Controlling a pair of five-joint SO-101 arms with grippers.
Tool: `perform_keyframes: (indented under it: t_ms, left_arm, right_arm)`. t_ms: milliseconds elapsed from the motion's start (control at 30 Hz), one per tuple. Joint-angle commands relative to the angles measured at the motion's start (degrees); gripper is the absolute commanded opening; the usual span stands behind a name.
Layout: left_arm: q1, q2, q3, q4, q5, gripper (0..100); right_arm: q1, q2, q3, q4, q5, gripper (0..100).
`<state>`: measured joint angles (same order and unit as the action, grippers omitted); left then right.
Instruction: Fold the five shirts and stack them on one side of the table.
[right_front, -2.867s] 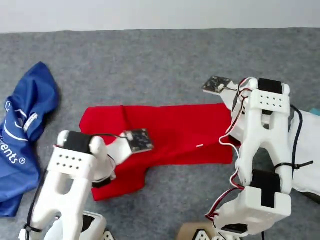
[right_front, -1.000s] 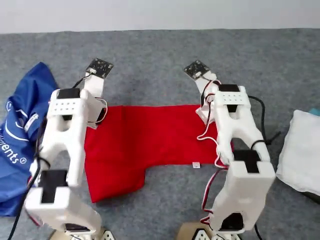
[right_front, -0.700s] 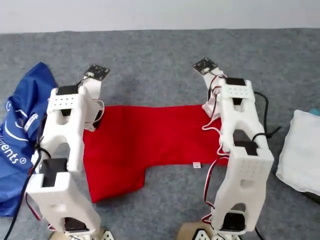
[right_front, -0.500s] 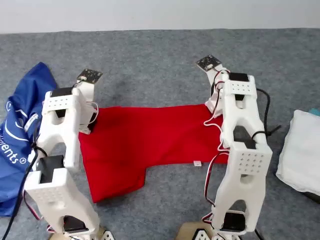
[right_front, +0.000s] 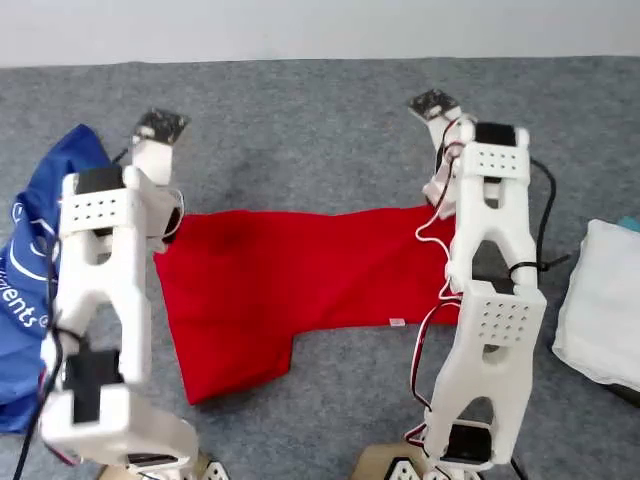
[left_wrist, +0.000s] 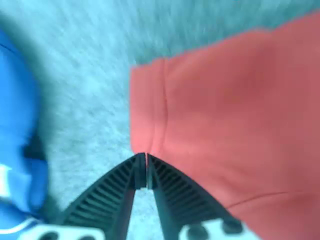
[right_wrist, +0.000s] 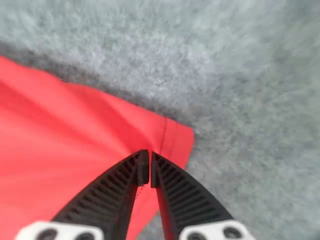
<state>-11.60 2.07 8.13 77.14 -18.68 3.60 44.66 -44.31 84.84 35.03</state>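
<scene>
The red shirt (right_front: 300, 270) is clamped at its far corners by the left gripper (left_wrist: 146, 167) and right gripper (right_wrist: 149, 167), apparently to be stretched flat for folding.

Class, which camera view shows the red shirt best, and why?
The high view: nearly the whole red shirt shows, spread between the arms. The left wrist view gives one hemmed edge at the left end effector; the right wrist view, one corner at the right end effector.
</scene>
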Motion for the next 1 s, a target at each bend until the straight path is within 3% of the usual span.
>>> perform_keyframes:
  t_ms: [0, 300, 667, 967]
  left_arm:
    - [1.8, -6.5, -2.0, -0.1, 0.4, 1]
    - [2.1, 10.9, -7.3, -5.4, 4.0, 1]
    - [1.8, 29.4, -32.0, 10.3, 4.0, 1]
    - [1.1, 37.8, -34.7, 15.6, 4.0, 1]
  right_arm:
    - [-1.8, -0.2, -8.6, 3.0, -0.4, 0.9]
    - [-4.5, 3.4, -8.9, 0.0, -0.5, 0.9]
    - [-3.6, 4.1, -9.2, 9.9, -0.5, 0.9]
    - [-0.1, 3.4, -13.4, 15.5, -0.4, 0.9]
